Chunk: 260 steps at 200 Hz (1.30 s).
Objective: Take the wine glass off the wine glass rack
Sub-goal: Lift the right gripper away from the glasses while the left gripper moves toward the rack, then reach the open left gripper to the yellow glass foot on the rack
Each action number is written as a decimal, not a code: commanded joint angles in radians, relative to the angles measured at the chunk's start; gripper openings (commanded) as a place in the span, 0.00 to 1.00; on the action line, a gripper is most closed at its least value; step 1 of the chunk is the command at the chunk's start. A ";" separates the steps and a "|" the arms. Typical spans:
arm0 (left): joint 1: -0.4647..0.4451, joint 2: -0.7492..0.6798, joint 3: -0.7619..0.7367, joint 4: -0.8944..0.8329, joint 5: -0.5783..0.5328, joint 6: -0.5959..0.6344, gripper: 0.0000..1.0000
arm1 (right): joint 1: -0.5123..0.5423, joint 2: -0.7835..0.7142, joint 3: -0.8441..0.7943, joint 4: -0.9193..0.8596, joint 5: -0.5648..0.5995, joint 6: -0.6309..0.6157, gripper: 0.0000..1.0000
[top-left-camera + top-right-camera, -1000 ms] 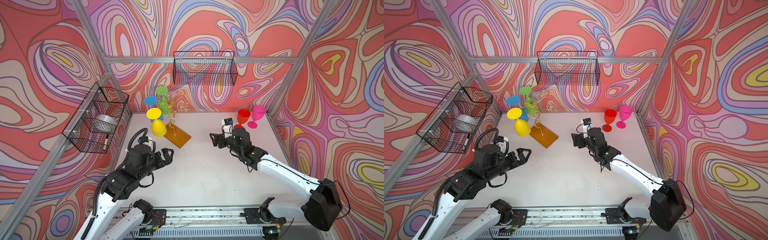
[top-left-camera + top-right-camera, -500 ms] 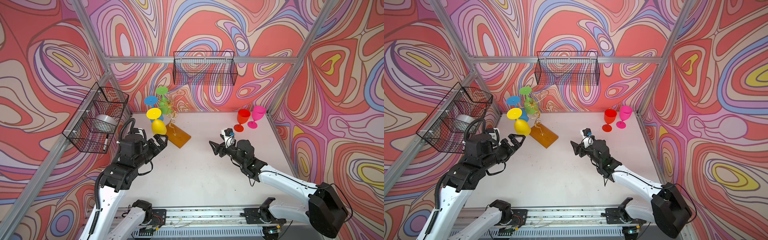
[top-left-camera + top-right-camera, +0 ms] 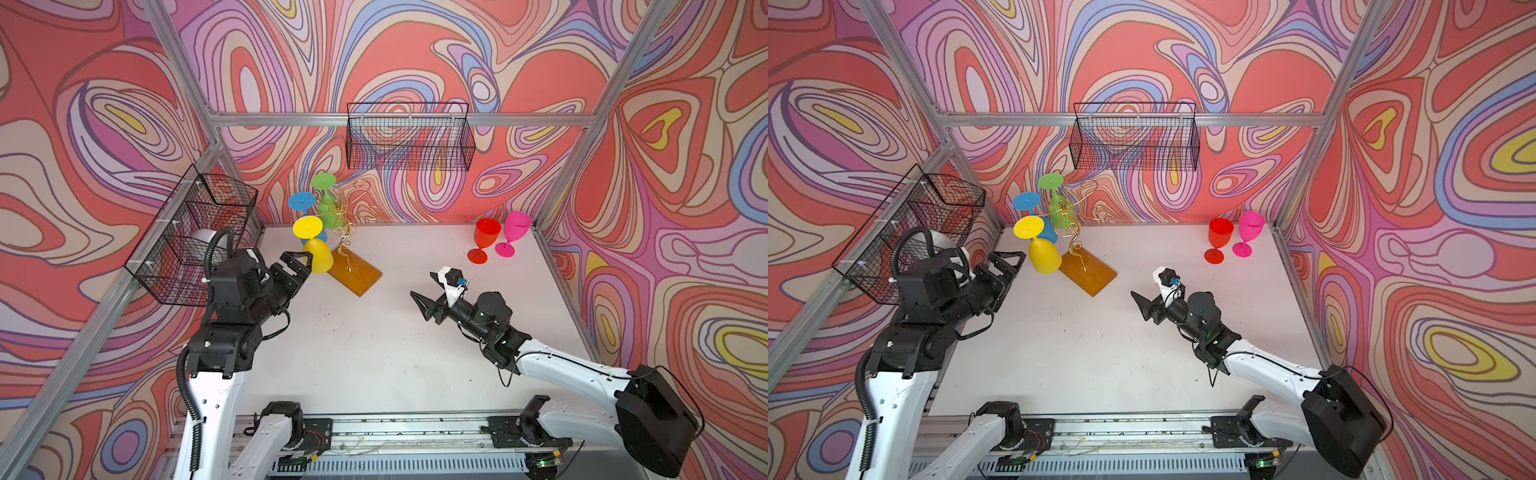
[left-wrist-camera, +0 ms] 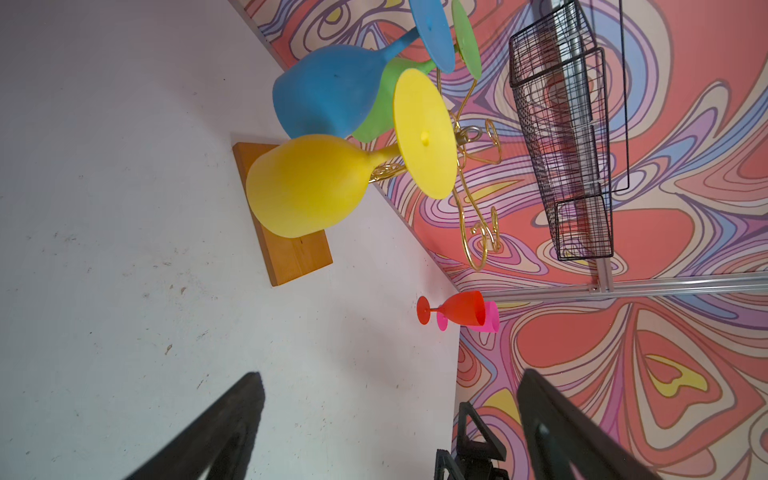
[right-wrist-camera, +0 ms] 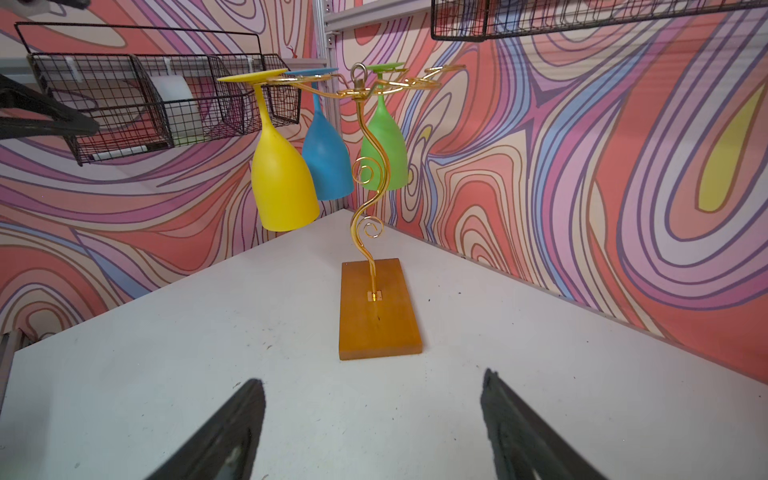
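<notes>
Right fingers (image 5: 232,432) spread above speckled white tabletop (image 5: 166,353) — swirly walls (image 5: 582,166).

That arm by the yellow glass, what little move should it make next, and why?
Probably ease the left arm's fingers forward until they straddle the stem of the yellow glass. That glass hangs upside down from the gold rack, nearest this arm; the fingers are spread wide, hold nothing, and sit just short of it.
</notes>
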<state>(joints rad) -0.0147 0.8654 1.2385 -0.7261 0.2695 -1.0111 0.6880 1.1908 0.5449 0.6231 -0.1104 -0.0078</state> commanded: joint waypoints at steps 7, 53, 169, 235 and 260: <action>0.047 0.029 0.024 0.020 0.075 -0.057 0.95 | 0.020 -0.031 -0.035 0.069 -0.006 -0.037 0.85; 0.083 0.030 -0.054 0.155 0.126 -0.168 0.91 | 0.030 -0.042 -0.040 0.064 -0.013 -0.045 0.85; 0.094 0.079 -0.170 0.529 0.130 -0.290 0.52 | 0.039 -0.052 -0.036 0.059 -0.061 -0.020 0.85; 0.094 0.125 -0.209 0.676 0.119 -0.312 0.45 | 0.043 -0.054 -0.033 0.054 -0.074 -0.012 0.85; 0.094 0.143 -0.212 0.706 0.119 -0.319 0.41 | 0.045 -0.057 -0.031 0.051 -0.078 -0.012 0.84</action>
<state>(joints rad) 0.0723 0.9943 1.0378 -0.1104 0.3920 -1.3140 0.7265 1.1515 0.5171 0.6659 -0.1753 -0.0319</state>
